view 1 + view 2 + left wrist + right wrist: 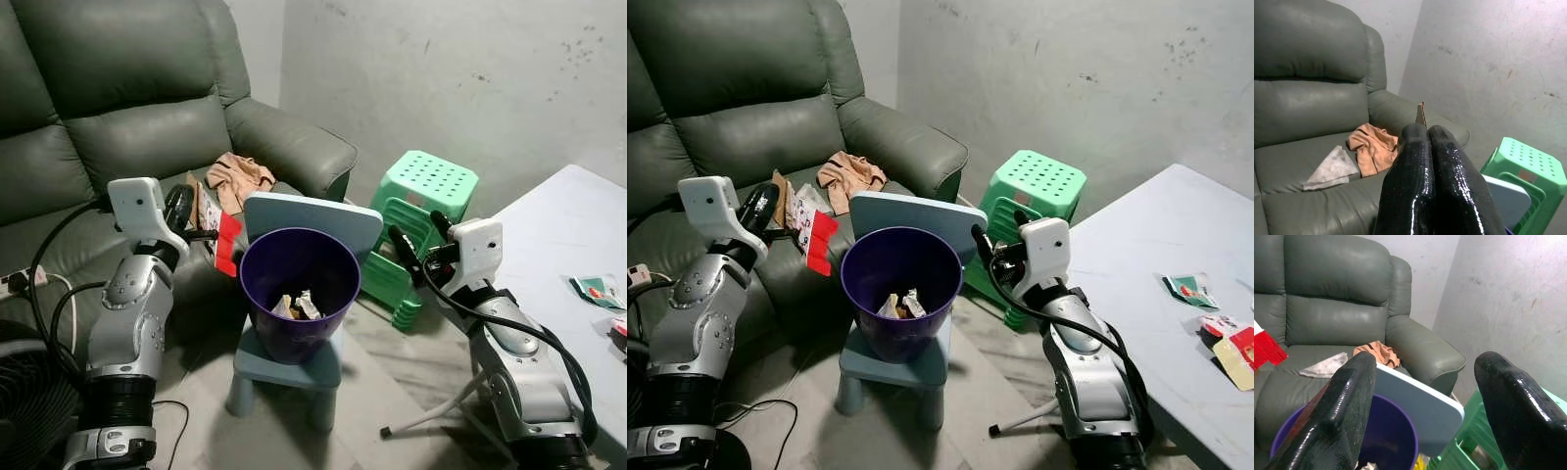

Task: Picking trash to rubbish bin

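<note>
A: Start with the big things. What's around the robot?

B: A green leather sofa point(118, 108) with an orange cloth point(238, 176) on its seat, a white table point(1176, 284) on the robot's right with a few wrappers on it, and a green plastic stool point(421, 211) by the wall. In the middle, a purple rubbish bin point(299, 294) stands on a small blue child's chair point(284, 367), with some trash already at its bottom.

A: And the arms?

B: The left gripper point(208, 233) is raised just beside the bin's rim, on the sofa side. Its 2 fingers point(1430, 166) are pressed together on a red and white wrapper point(225, 243), which hangs from them next to the rim, not yet over the opening. The right gripper point(997, 240) hovers at the far side of the bin, fingers point(1347, 396) spread wide, holding nothing.

A: So which step is this?

B: I'd judge it's the carry to the bin, nearly done. The next move calls for shifting the left gripper inward until the wrapper hangs above the opening, then letting go. Released too soon, it could catch the rim and fall outside.
</note>
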